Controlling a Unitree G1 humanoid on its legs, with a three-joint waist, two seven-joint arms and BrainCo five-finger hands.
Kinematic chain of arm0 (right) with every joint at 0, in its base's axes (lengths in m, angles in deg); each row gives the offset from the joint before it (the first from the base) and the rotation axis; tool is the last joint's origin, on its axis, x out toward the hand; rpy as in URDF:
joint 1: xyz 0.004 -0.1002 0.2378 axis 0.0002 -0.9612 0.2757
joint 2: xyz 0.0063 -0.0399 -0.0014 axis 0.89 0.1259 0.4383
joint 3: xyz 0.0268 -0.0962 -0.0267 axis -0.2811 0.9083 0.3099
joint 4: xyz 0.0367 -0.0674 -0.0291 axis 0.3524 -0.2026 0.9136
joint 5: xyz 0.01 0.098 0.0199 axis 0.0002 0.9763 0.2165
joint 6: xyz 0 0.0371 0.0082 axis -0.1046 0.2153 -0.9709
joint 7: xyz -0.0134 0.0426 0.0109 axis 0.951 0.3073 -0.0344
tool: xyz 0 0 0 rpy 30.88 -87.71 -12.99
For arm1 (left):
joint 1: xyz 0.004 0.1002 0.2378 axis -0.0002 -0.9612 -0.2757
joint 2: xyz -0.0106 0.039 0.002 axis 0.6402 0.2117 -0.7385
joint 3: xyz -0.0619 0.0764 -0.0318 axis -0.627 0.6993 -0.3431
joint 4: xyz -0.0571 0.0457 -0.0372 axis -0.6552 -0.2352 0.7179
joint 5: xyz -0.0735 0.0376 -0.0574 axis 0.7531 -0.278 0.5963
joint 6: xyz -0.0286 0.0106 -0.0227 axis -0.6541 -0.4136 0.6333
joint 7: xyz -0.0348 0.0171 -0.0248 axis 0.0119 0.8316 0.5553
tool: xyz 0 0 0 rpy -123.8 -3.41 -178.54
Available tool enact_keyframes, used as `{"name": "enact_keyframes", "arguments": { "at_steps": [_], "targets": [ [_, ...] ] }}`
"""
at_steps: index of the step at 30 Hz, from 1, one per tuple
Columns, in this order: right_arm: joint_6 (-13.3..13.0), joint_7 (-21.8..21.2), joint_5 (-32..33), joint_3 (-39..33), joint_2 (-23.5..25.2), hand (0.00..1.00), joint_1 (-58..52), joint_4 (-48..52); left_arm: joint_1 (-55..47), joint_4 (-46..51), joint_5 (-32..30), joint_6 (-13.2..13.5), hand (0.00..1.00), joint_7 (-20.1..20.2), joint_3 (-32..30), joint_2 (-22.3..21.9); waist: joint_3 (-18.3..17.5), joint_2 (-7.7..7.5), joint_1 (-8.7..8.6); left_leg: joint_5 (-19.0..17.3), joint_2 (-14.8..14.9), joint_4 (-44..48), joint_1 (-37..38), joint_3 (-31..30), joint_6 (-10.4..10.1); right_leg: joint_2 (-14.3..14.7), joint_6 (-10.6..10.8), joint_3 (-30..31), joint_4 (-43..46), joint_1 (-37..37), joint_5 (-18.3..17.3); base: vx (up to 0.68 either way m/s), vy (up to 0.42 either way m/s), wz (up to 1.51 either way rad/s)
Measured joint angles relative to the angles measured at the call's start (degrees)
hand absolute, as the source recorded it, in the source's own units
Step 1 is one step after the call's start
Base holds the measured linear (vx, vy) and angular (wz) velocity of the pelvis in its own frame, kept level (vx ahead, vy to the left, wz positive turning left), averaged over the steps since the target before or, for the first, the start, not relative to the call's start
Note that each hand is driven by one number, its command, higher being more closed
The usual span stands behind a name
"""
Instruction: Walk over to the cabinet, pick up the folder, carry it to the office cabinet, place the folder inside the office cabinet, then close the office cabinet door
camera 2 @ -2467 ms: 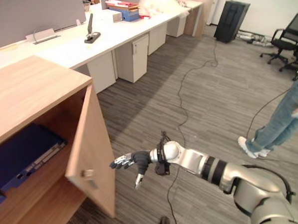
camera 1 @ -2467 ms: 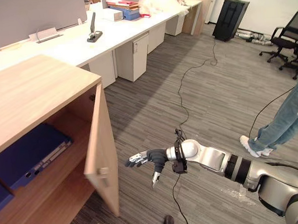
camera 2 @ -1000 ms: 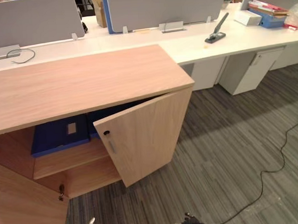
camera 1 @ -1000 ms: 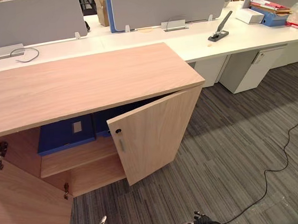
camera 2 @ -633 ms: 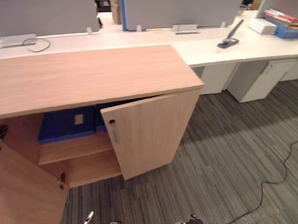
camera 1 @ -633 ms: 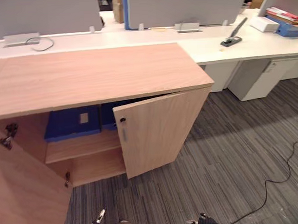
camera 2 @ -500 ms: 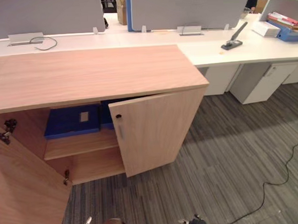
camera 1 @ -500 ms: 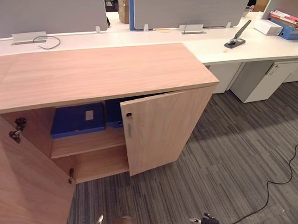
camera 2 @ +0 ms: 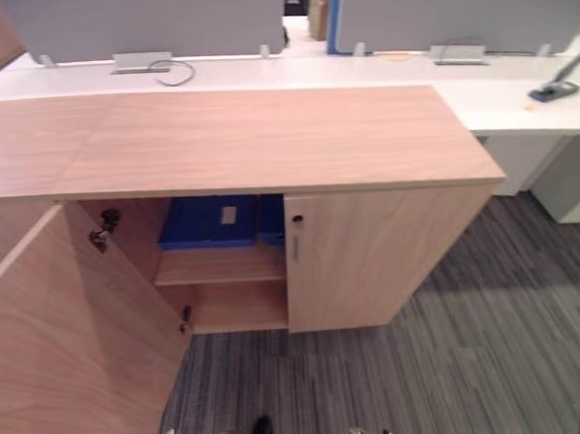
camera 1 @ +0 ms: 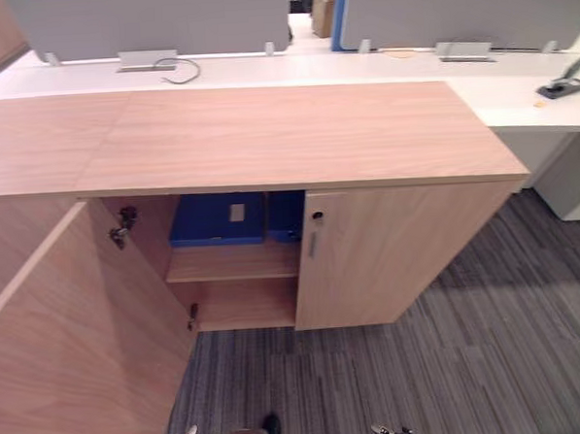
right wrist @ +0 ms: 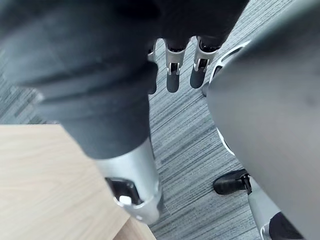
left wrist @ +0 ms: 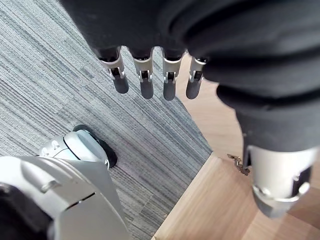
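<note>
Cabinet: the wooden cabinet [camera 1: 266, 136] stands at 12 o'clock, right in front of the robot, with a wide flat top.
Left door: the left door [camera 1: 72, 335] is swung wide open and reaches toward 8 o'clock. A metal hinge [camera 1: 123, 226] shows on its inner side.
Right door: the right door [camera 1: 399, 255] looks shut, flush under the top. It has a small handle [camera 1: 312, 243] near its inner edge, and a round lock is just above the handle.
Folder: the blue folder [camera 1: 217, 219] is inside the cabinet, at about 11 o'clock. It is on the upper shelf [camera 1: 232, 266] and has a pale label on the side that faces out. No hand touches it.
Neighbour: a second blue folder [camera 1: 285, 215] is just beside it on the 3 o'clock side, partly hidden behind the right door.
Left hand: the left hand [left wrist: 146, 82] hangs over the carpet [camera 1: 453, 364] with its fingers straight and relaxed, and it grasps nothing. In the head view its fingertips show at 7 o'clock.
Right hand: the right hand [right wrist: 172, 77] also hangs down over the carpet, released, with straight fingers and nothing in it. Its fingertips show at 5 o'clock.
Behind: a white desk [camera 1: 263, 69] runs behind the cabinet at 12 o'clock, and grey screens [camera 1: 153, 20] stand on it.
On desk: a looped cable [camera 1: 180, 69] lies at 11 o'clock, and a black desk tool [camera 1: 558, 86] lies at 2 o'clock.
</note>
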Motion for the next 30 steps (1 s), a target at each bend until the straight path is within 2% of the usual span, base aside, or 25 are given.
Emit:
{"name": "enact_keyframes", "arguments": {
  "at_steps": [1, 2, 5, 7, 9, 10, 12, 13, 14, 17, 21, 22, 24, 25, 26, 27, 28, 29, 30],
  "targets": [
    [-0.1, 0.0, 0.0, 0.5, 0.0, 0.00, -0.7, 1.0, 0.2, 0.1, -0.6, 0.0, 0.00, -0.1, 1.0, 0.1, -0.4, 0.84, -0.10, -0.2, 0.4, 0.6, 1.1, -2.6, 0.1, 0.7, -2.4, 2.9, 6.9, -2.4, 1.4, 0.13, 0.045, 1.00],
    [-0.1, 0.0, 0.0, 0.9, 0.0, 0.00, -1.2, 1.0, 0.4, 0.2, -0.7, 0.1, 0.00, -0.1, 1.6, 0.2, -0.8, 1.16, -0.14, -0.1, 0.8, 0.8, 1.2, -3.8, 0.0, 1.5, -2.4, 5.5, 9.0, -3.7, 0.7, 0.16, 0.024, 0.87],
    [-0.5, 0.1, -0.1, 3.8, 0.3, 0.00, -2.1, 2.6, 1.8, 0.2, -0.9, 0.3, 0.00, -0.5, 3.0, 0.5, -1.4, 0.97, -0.25, -0.6, 1.4, 0.3, 2.0, -9.4, -0.9, 6.8, 0.1, 17.1, 8.8, -6.7, -2.4, 0.10, -0.065, 0.87],
    [-0.5, 0.2, 0.0, 5.3, 0.1, 0.00, -2.6, 2.5, 2.3, 0.2, -1.0, 0.3, 0.00, -0.8, 2.9, 0.4, -2.4, 0.56, -0.20, -0.6, 1.4, -1.1, 2.4, -10.6, -0.9, 7.7, 1.0, 19.7, 4.6, -8.4, -2.6, 0.05, -0.161, 0.51],
    [-0.5, 0.2, 0.0, 6.6, 0.4, 0.00, -3.4, 2.4, 2.0, 0.2, -1.3, 0.4, 0.00, -1.1, 2.2, 0.5, -3.9, -0.51, 0.12, -0.7, 0.9, -1.8, 2.7, -10.7, -2.1, 7.9, 0.8, 19.4, -2.4, -8.2, 0.2, 0.09, -0.242, 0.23],
    [-0.4, 0.2, -0.1, 7.0, 0.6, 0.00, -3.7, 2.4, 2.0, 0.2, -1.7, 0.5, 0.00, -1.3, 1.4, 0.4, -4.9, -0.95, 0.11, -1.9, 1.0, -1.8, 2.7, -10.4, -2.2, 7.5, 1.9, 18.0, -4.3, -7.4, 1.8, 0.10, -0.244, 0.06],
    [-0.4, 0.2, 0.0, 6.4, 0.3, 0.00, -3.9, 1.9, 2.2, 0.0, -2.4, 0.7, 0.00, -1.6, 0.6, -0.6, -5.9, -0.55, -0.13, -2.9, 4.2, -2.0, 2.5, -7.0, -3.6, 8.9, 2.0, 17.1, -6.4, -6.2, 1.9, 0.12, -0.301, 0.14],
    [-0.4, 0.2, 0.0, 4.9, 0.3, 0.00, -3.8, 1.8, 2.7, 0.0, -2.4, 0.7, 0.00, -1.7, 0.2, -1.5, -6.2, 0.22, -0.36, -2.7, 5.5, -2.5, 2.9, -6.5, -4.3, 9.8, 2.0, 16.8, -7.4, -5.3, 1.9, 0.10, -0.317, 0.20],
    [-0.5, 0.2, 0.0, 4.3, 0.2, 0.00, -3.8, 1.4, 2.9, 0.0, -2.5, 1.0, 0.00, -1.7, -0.4, -1.8, -6.5, 0.35, -0.44, -2.0, 6.1, -3.3, 3.0, -7.0, -4.8, 10.5, 2.0, 16.8, -7.9, -5.2, 1.8, 0.07, -0.235, 0.20],
    [-0.6, 0.2, 0.2, 2.8, -0.4, 0.00, -3.6, 0.9, 2.9, -1.2, -2.4, 1.4, 0.00, -1.5, -1.2, -1.8, -6.5, 1.00, -0.86, -0.2, 7.0, -5.3, 3.3, -10.1, -6.7, 11.7, 1.9, 14.9, -8.5, -4.2, 1.8, 0.06, -0.181, 0.46],
    [-0.7, 0.0, 0.3, 0.5, -0.5, 0.00, -3.5, 0.4, 1.8, -1.1, -2.2, 1.2, 0.00, -1.0, -3.0, -1.2, -5.2, 1.55, -0.89, 0.3, 7.2, -5.8, 3.8, -13.1, -7.0, 12.1, 1.9, 12.1, -8.8, -2.2, 1.8, 0.01, -0.091, 0.46],
    [-0.8, 0.0, 0.3, 0.6, -0.5, 0.00, -3.3, 0.7, 1.8, -1.0, -2.1, 1.2, 0.00, -1.0, -3.6, -1.3, -4.4, 1.64, -0.79, -0.7, 7.2, -5.0, 3.7, -13.1, -6.8, 12.2, 1.9, 11.8, -8.6, -1.7, 1.8, -0.03, -0.048, 0.24],
    [-1.4, 0.0, 0.5, 0.6, -0.6, 0.00, -2.9, 1.1, 1.9, -0.7, -2.2, 1.2, 0.00, -0.9, -3.9, -1.5, -2.7, 2.36, -1.42, -3.1, 8.5, -0.4, 1.3, -9.4, -6.2, 12.5, 1.7, 10.4, -7.5, -1.4, 1.7, -0.07, -0.037, 0.34],
    [-1.4, 0.0, 0.5, 0.6, -0.6, 0.00, -2.2, 1.7, 1.9, 0.2, -2.2, 1.1, 0.00, -0.9, -4.1, -2.2, -2.0, 2.90, -1.63, -4.2, 10.1, 1.7, -0.2, -5.0, -5.8, 12.6, 1.2, 9.3, -6.9, -1.4, 1.4, -0.15, -0.048, 0.33],
    [-1.4, 0.0, 0.5, 1.0, -0.5, 0.00, -2.0, 2.1, 2.0, 0.8, -2.1, 1.1, 0.00, -0.9, -4.7, -2.3, -1.7, 2.50, -1.62, -4.3, 10.5, 0.5, -0.3, -1.3, -5.7, 12.1, 0.4, 8.7, -7.2, -1.5, 0.9, -0.12, -0.026, 0.28],
    [-1.4, 0.0, 0.5, 1.2, 0.2, 0.00, -2.1, 2.1, 2.0, 1.1, -2.0, 1.1, 0.00, -0.9, -5.3, -2.3, -1.8, 0.93, -1.84, -4.5, 10.2, 1.9, -0.5, 1.2, -5.0, 10.5, -0.3, 8.4, -7.9, -1.9, 0.4, -0.10, 0.016, 0.25],
    [-1.4, -0.2, 0.4, 0.8, 0.2, 0.00, -1.7, 2.4, 3.1, 1.1, -1.9, 1.1, 0.00, -1.0, -6.3, -2.6, -1.0, 1.75, -2.09, -8.0, 12.6, 14.6, -4.8, 9.1, -3.2, 9.5, 0.3, 7.0, -8.4, -2.1, -0.7, -0.06, 0.098, 0.28],
    [-1.6, -0.1, 0.7, -0.5, -0.8, 0.00, -1.8, 3.2, 2.4, 1.2, -1.7, 1.3, 0.00, -1.0, -6.5, -3.8, -1.3, 3.71, -2.04, -10.0, 15.8, 24.0, -6.0, 15.3, -2.2, 9.5, 1.1, 6.0, -7.0, -2.5, -1.3, -0.07, 0.122, 0.32],
    [-1.6, -0.1, 0.9, -1.7, -1.1, 0.00, -2.0, 3.1, 2.1, 1.0, -1.7, 1.3, 0.00, -1.0, -6.3, -4.2, -1.7, 4.70, -2.33, -10.0, 17.0, 24.8, -5.6, 17.3, -2.3, 9.7, 1.8, 5.7, -6.4, -2.6, -1.8, -0.02, 0.167, 0.56]
  ]
}}
